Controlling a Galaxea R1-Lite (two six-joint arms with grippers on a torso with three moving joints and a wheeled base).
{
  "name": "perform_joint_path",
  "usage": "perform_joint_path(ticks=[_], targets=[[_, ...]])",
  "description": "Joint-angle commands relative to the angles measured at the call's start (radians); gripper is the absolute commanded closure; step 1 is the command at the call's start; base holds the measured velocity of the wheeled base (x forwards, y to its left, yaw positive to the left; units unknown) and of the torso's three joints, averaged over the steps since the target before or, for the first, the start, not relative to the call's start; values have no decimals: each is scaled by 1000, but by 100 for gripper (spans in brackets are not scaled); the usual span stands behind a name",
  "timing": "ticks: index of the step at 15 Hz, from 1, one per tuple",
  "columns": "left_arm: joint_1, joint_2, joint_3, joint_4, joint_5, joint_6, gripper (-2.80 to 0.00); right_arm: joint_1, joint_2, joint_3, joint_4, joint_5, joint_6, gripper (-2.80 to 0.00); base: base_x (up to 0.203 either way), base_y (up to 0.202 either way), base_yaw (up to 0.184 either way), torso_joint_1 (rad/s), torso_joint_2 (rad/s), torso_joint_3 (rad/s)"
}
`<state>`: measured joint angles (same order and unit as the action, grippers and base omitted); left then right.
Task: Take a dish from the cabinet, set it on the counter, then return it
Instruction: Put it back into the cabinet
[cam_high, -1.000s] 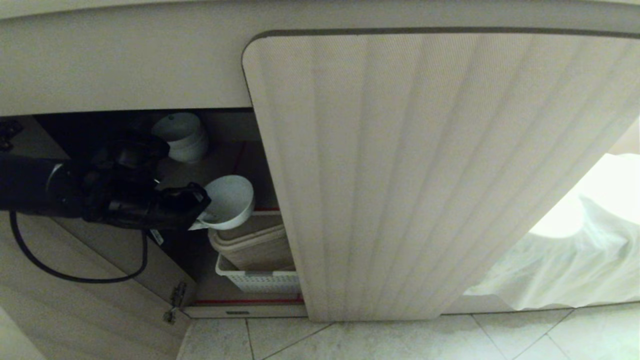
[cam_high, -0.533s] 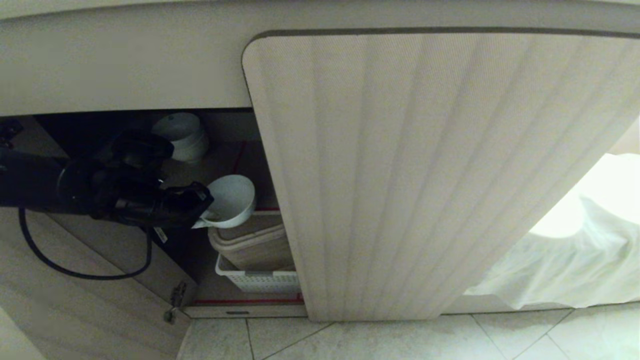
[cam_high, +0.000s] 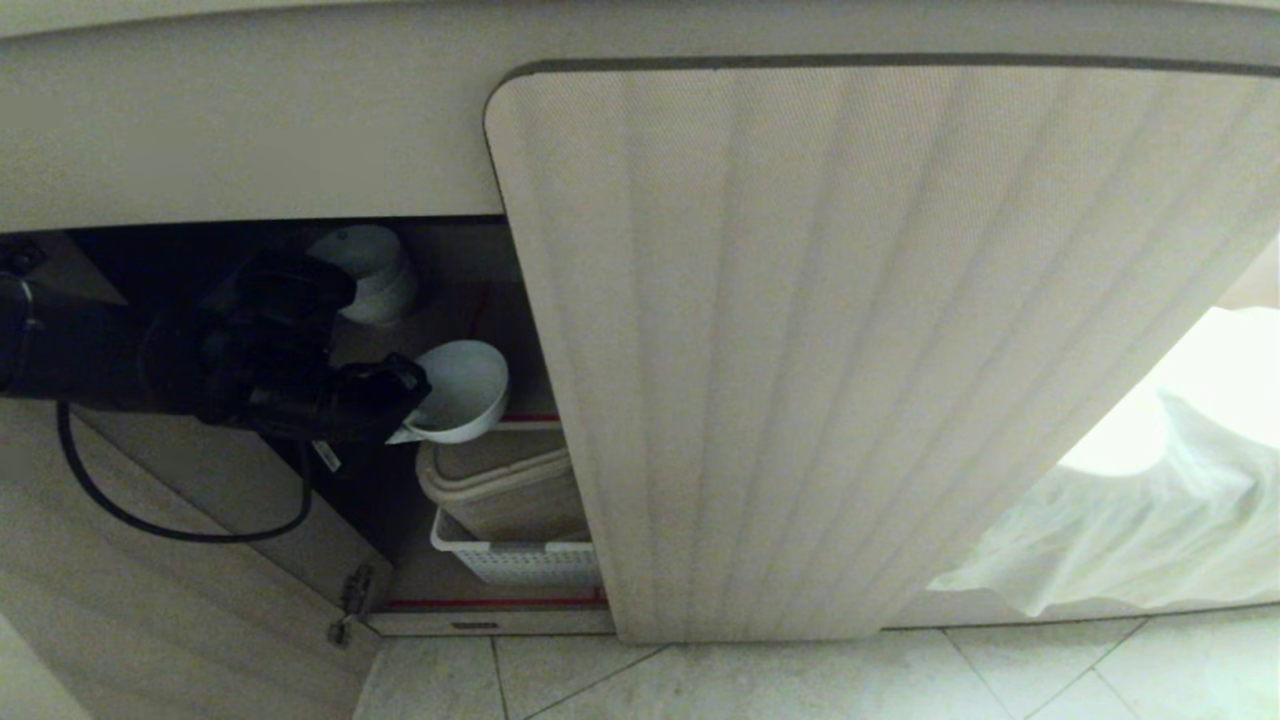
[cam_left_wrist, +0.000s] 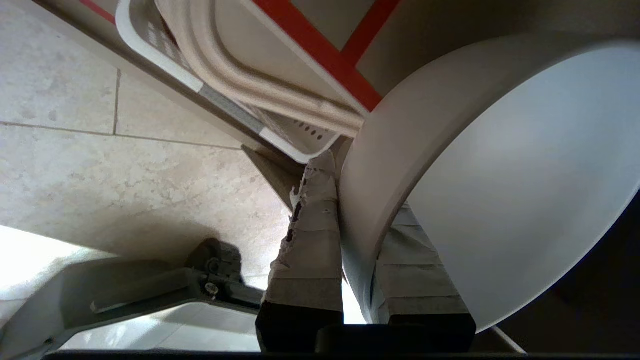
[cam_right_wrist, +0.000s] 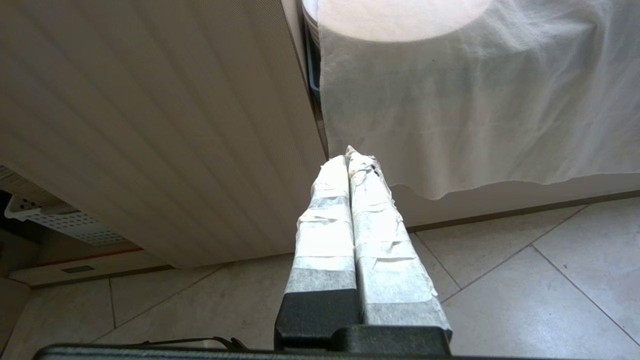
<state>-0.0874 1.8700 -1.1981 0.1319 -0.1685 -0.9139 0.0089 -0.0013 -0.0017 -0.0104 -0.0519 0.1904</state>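
The dish (cam_high: 458, 390), a small white bowl, hangs tilted in the cabinet's open left half, just above the red-edged shelf (cam_high: 520, 418). My left gripper (cam_high: 405, 425) is shut on its rim. In the left wrist view one taped finger (cam_left_wrist: 312, 225) lies outside the dish (cam_left_wrist: 500, 175) wall and the other inside, so the left gripper (cam_left_wrist: 362, 200) pinches the rim. The cabinet's ribbed right door (cam_high: 850, 350) is closed. My right gripper (cam_right_wrist: 350, 160) is shut and empty, low over the floor. The counter's top is out of view.
A stack of white bowls (cam_high: 375, 270) stands at the back of the shelf. Below it a white basket (cam_high: 515, 560) holds beige trays (cam_high: 505, 480). The opened left door (cam_high: 150, 600) swings out at the lower left. A white cloth (cam_high: 1150, 500) hangs at the right over the tiled floor (cam_high: 800, 680).
My left arm has pushed a little further into the cabinet opening. The dish is at about the same height and still hangs tilted above the shelf edge.
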Motion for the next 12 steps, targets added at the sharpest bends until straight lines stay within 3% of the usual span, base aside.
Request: perform_joint_path(ticks=[1,12], targets=[[0,14,-8,-4,17,-22,0,0,1,0,0,0,1,0,0,0,0,0,0,0],[-6,63,-77,-6,63,-68,0,0,1,0,0,0,1,0,0,0,0,0,0,0]])
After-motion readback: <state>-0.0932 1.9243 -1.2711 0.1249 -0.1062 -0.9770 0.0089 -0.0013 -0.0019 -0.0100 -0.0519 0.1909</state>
